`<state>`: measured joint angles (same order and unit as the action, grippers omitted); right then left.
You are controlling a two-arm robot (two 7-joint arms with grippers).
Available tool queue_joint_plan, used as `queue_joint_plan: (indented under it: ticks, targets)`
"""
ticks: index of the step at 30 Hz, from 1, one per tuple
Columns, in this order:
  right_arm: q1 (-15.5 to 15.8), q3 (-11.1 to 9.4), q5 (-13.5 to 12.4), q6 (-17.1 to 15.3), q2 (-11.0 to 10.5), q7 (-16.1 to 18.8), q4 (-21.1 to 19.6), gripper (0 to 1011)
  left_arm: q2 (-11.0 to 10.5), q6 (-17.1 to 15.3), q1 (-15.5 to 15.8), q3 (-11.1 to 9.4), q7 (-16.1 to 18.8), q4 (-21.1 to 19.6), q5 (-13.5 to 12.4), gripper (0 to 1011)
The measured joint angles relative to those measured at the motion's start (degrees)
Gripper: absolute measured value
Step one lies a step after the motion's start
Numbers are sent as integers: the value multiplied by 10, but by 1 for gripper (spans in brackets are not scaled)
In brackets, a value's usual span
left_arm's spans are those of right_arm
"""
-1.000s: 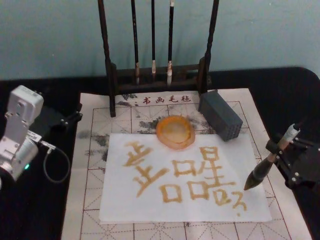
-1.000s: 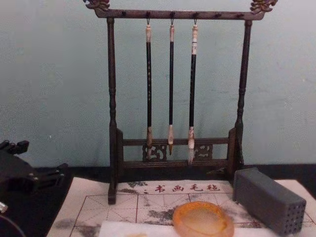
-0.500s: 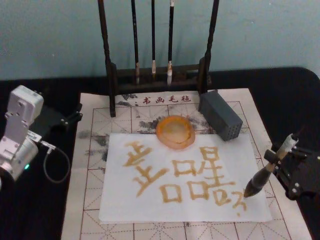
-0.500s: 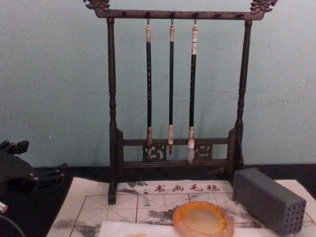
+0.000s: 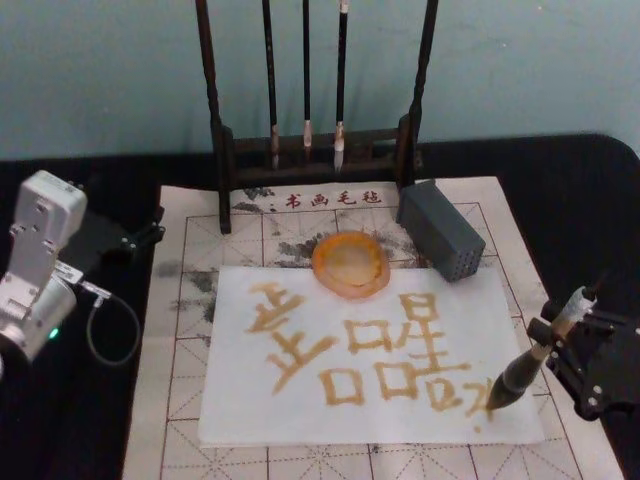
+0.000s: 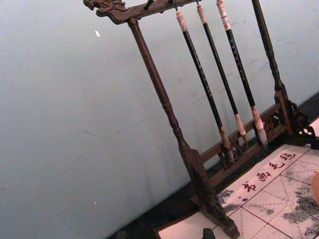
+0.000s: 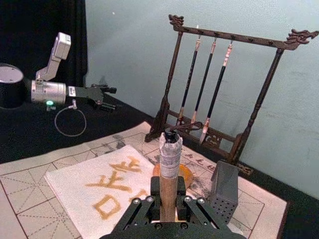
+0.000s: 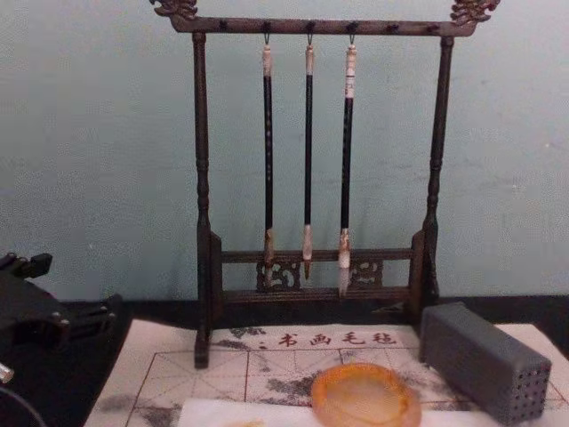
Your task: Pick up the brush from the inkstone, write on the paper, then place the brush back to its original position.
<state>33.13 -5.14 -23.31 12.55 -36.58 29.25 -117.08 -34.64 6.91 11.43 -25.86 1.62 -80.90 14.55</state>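
Black bench [image 5: 60, 420] had a white paper [image 5: 300, 415] with gold characters on it. Right hand [image 5: 548, 338] was clenched on the tilted brush [image 5: 528, 366], tip at the paper's lower right. Orange inkstone [image 5: 350, 264] sat at the paper's top edge, well apart. Left hand [image 5: 140, 238] was parked far left.

Head view: high, angled down over the desk [image 5: 580, 200]. Chest view: low, level, close to the brush rack [image 8: 203, 178]. Wrist views: oblique from either side; all four share that rack.
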Motion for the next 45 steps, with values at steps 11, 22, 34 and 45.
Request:
queue_joint_plan:
  ticks: [11, 22, 34, 45]
  targets:
    - [8, -16, 4, 1, 1, -6, 1, 198, 0, 0, 0, 0, 0, 0, 0, 1001]
    - [13, -31, 6, 2, 5, -8, 1, 198, 0, 0, 0, 0, 0, 0, 0, 1001]
    - [19, -43, 3, 9, 10, -4, -9, 198, 0, 0, 0, 0, 0, 0, 0, 1001]
    - [10, -34, -2, 11, 13, 1, -12, 198, 0, 0, 0, 0, 0, 0, 0, 1001]
